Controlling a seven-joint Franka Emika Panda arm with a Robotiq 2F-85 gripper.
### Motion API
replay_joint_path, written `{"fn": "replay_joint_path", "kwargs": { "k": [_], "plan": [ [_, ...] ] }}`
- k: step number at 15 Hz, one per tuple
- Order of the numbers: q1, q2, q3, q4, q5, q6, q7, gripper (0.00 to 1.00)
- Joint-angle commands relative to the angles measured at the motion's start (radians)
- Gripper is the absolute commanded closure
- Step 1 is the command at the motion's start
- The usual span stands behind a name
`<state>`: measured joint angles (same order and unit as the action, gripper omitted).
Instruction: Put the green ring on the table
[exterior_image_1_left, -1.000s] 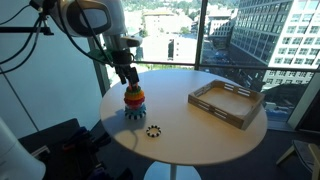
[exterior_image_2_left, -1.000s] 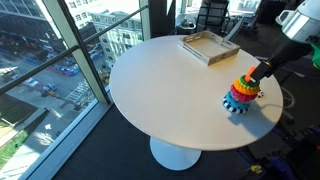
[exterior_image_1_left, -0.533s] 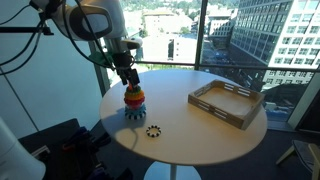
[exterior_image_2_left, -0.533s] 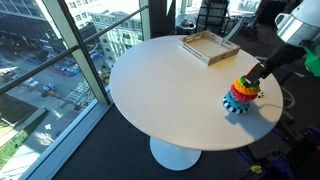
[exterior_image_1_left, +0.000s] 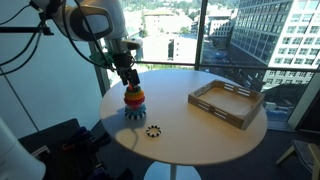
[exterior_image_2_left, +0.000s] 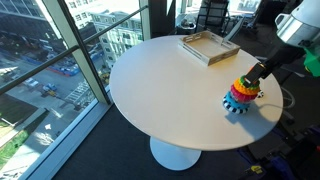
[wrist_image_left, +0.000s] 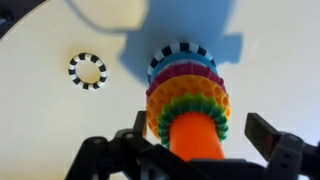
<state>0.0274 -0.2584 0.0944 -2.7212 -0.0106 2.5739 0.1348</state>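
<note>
Claw (wrist_image_left: 200, 135) is hovering over the stacking toy (wrist_image_left: 187, 90), fingers spread wide and gripping nothing.
The green ring (wrist_image_left: 188, 96) is sitting on the stack directly beneath the claw, above the orange ring (wrist_image_left: 195, 140), its hole pointing straight up. The fingers are straddling the top, with bare tabletop (wrist_image_left: 50, 125) lying alongside.

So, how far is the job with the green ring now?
Done: a small black-and-white striped ring lies on the round white table. In hand: the open claw hangs over the stacking toy's orange top, gripping nothing. Left: take the teal-green plastic ring off the stack and set it down.
</note>
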Motion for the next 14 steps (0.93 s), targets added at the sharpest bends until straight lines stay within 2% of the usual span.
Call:
{"fn": "replay_joint_path", "kwargs": {
  "k": [1,5,6,7,9,10,12,13,14],
  "plan": [
    [-0.001,0.004,-0.007,0.006,0.003,0.017,0.016,0.00],
    [-0.001,0.006,-0.010,0.005,0.007,0.021,0.017,0.00],
    [-0.001,0.008,-0.011,0.006,0.007,0.022,0.018,0.03],
    [0.000,0.009,-0.011,0.007,0.008,0.022,0.018,0.11],
    [0.001,0.011,-0.012,0.008,0.011,0.023,0.018,0.19],
    [0.001,0.013,-0.012,0.008,0.012,0.023,0.018,0.27],
    [0.001,0.016,-0.013,0.009,0.014,0.024,0.018,0.24],
    [0.002,0.018,-0.013,0.010,0.015,0.024,0.018,0.31],
    [0.002,0.019,-0.013,0.010,0.017,0.024,0.017,0.44]
  ]
}}
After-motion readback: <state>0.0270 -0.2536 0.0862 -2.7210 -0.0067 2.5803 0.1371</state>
